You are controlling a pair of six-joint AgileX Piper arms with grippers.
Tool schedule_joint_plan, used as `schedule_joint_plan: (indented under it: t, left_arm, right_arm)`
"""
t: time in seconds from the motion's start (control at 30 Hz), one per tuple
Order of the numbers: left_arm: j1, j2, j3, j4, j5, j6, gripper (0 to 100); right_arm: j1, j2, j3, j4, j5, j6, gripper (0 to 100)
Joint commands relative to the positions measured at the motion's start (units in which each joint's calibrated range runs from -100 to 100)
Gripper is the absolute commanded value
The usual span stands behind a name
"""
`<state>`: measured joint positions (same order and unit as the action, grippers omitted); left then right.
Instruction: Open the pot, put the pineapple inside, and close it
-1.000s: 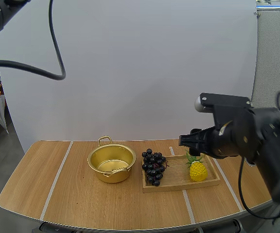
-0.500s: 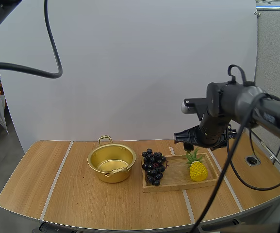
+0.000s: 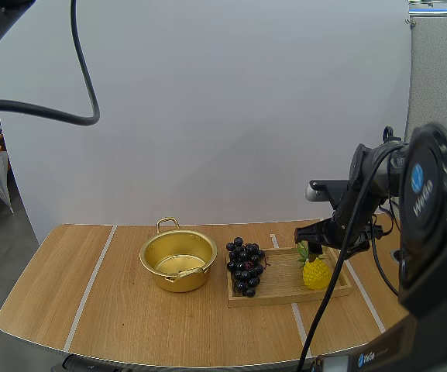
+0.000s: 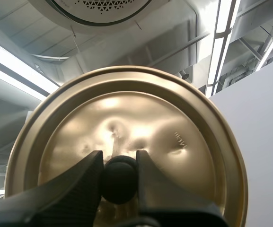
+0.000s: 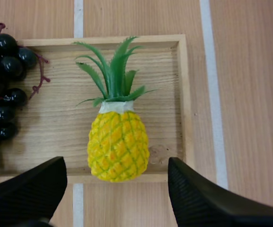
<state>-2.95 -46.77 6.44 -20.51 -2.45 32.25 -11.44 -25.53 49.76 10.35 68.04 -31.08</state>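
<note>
Pineapple beneath spread right end effector; left end effector clamped on lid knob.

Gold pot open, lid held aloft, yellow pineapple lying in tray

The right claw has swung in and come down closer above the pineapple.
</note>
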Motion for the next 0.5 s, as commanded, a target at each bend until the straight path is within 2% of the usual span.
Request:
schedule_joint_plan:
  t: [0.0, 0.47]
  left_arm:
    - [-0.21, -0.2, -0.5, -0.2, -1.8, -0.5, 0]
    - [-0.21, -0.2, -0.5, -0.2, -1.8, -0.5, 0]
  right_arm:
    - [-0.3, 2.3, -0.5, 4.8, -0.6, -5.0, 100]
    - [1.1, 7.2, -0.6, 4.9, -6.2, -5.8, 100]
